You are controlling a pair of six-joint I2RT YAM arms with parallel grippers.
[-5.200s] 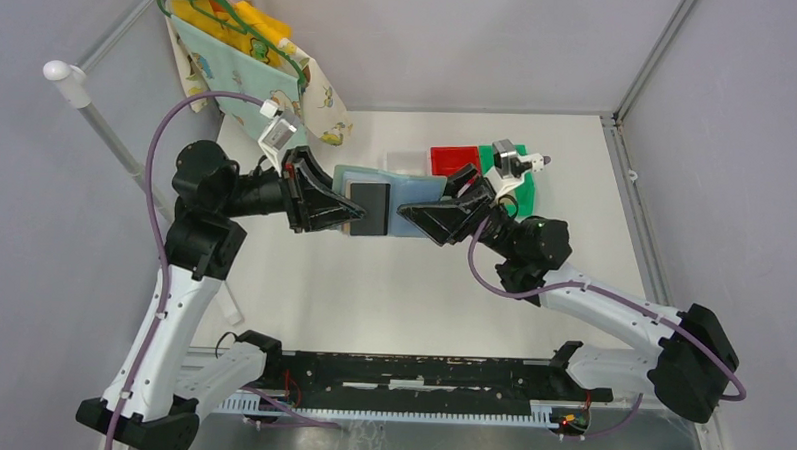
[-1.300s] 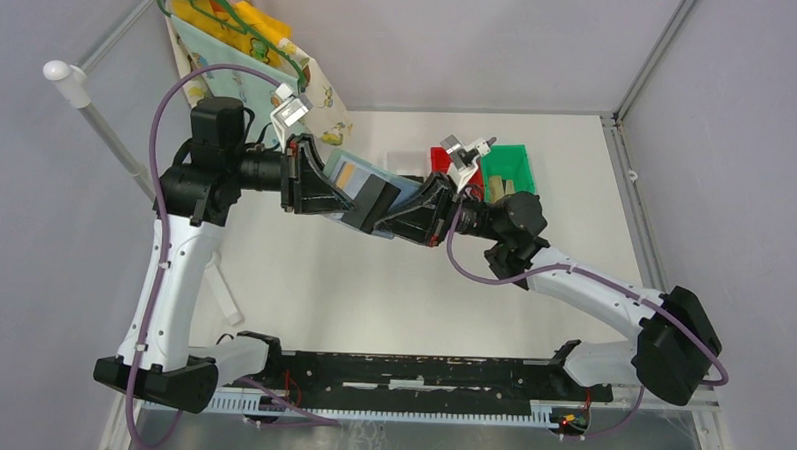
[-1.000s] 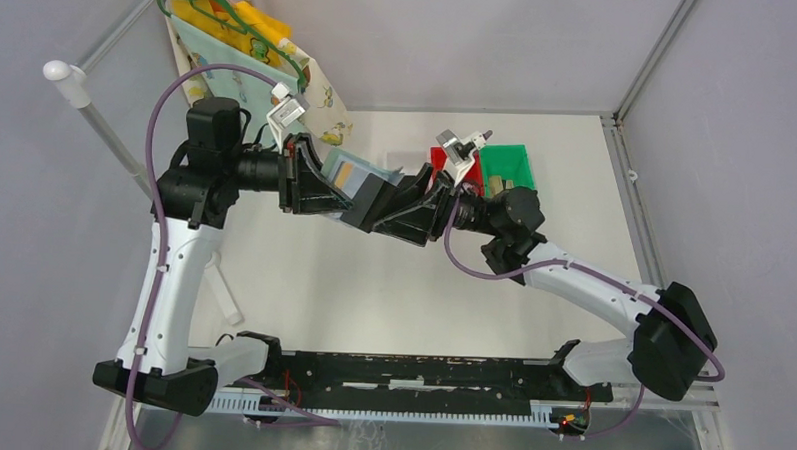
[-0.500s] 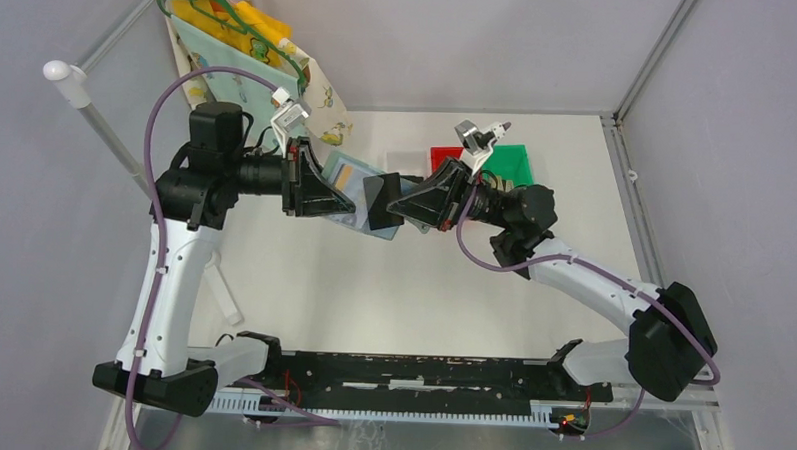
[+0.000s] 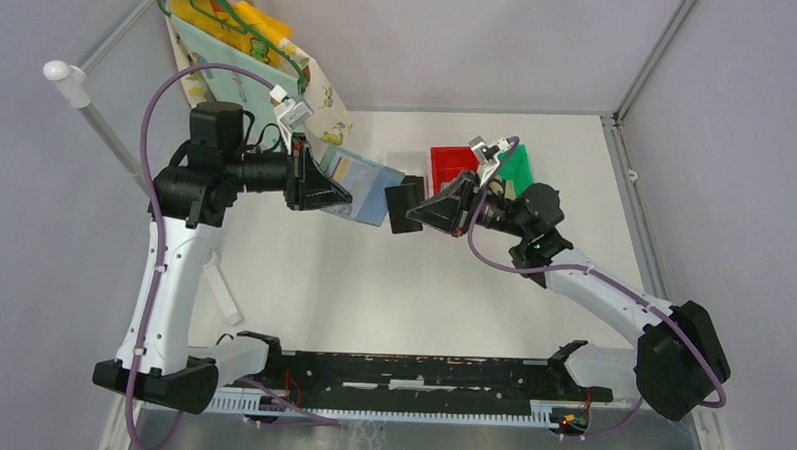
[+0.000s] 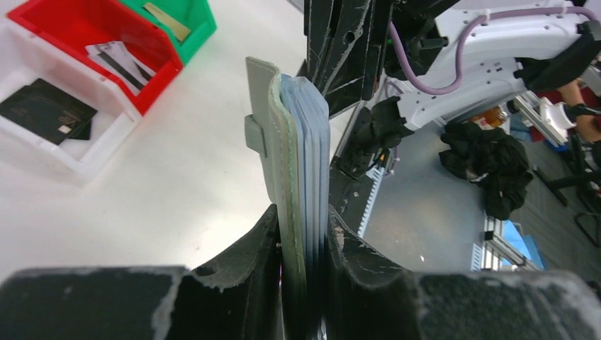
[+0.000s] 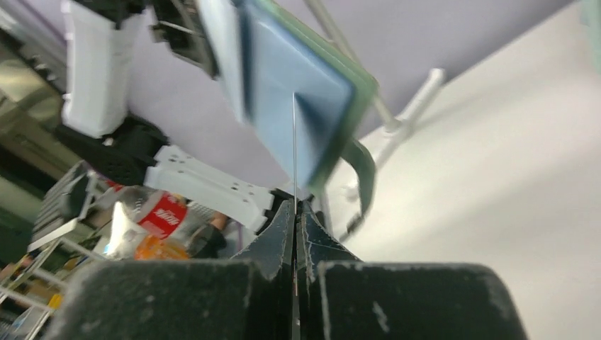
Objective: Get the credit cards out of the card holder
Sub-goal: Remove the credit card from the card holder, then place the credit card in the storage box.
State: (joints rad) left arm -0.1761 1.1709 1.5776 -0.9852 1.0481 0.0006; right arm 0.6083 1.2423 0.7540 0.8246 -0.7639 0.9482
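above the counter (image 5: 372,284), left fingers (image 6: 255,262) are clamping the holder (image 5: 361,174) by one edge; right fingers (image 7: 273,244) are pinching a dark card (image 5: 403,207) just clear of it. risk: thin edge grip slipping, card dropping before reaching the bins (image 5: 439,152).

i'm driving this from afar, and it reads as a robotics lab cell. the white table (image 5: 372,294) is the anchor: grey panels (image 5: 461,47) on aluminium posts (image 5: 658,54) box it in at the far side and right, and a black mounting rail (image 5: 419,371) runs along its near edge. on the table's far part sit a red bin (image 6: 92,28), a green bin (image 5: 520,164) and a white bin (image 6: 64,159). beyond the table's edge the left wrist view shows a grey floor (image 6: 418,212) with metal frames (image 6: 507,244).
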